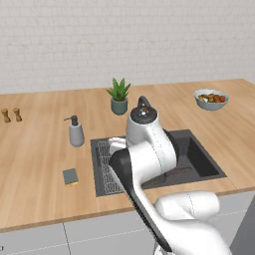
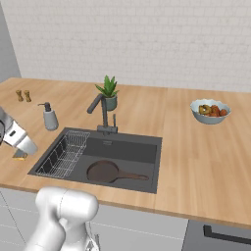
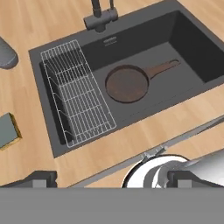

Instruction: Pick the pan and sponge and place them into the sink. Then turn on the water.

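The pan [image 3: 127,83] is already lying in the sink [image 3: 192,48], handle toward the right wall. The sponge [image 3: 8,130] is left on the counter [image 3: 26,166] just left of the basin, leftward of the pincer [image 3: 109,180], whose jaws are spread apart, empty.

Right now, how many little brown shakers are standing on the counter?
2. The two shakers stand side by side at the far left of the counter, near the wall: one on the left, the other just right of it. None seem hidden.
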{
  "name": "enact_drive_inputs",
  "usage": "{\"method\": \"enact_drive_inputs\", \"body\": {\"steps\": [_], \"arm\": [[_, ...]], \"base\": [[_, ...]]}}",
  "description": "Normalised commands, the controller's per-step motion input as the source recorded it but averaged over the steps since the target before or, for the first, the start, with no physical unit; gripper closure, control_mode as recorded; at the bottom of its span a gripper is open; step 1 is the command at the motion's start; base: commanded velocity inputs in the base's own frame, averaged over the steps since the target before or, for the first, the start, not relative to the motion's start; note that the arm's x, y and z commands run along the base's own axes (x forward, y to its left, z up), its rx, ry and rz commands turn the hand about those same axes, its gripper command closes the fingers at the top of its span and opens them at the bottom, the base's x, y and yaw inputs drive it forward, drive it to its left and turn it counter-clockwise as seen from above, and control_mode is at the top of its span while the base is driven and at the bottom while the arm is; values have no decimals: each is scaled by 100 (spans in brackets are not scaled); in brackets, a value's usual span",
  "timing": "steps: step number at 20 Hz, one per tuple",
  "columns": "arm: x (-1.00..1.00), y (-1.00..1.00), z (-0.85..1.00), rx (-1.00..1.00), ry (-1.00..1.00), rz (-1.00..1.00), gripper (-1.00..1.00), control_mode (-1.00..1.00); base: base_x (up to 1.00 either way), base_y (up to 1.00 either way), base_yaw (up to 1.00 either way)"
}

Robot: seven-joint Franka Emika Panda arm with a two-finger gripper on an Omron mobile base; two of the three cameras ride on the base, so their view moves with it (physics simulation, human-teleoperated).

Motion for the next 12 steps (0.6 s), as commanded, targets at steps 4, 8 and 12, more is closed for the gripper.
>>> {"method": "enact_drive_inputs", "body": {"steps": [4,8,12], "arm": [[22,59,1,0,6,6,-100,-100],[35,45,0,2,1,4,-100,-100],[48,31,-7,13,1,8,-100,-100]], "base": [[0,0,0],[0,0,0],[0,0,0]]}}
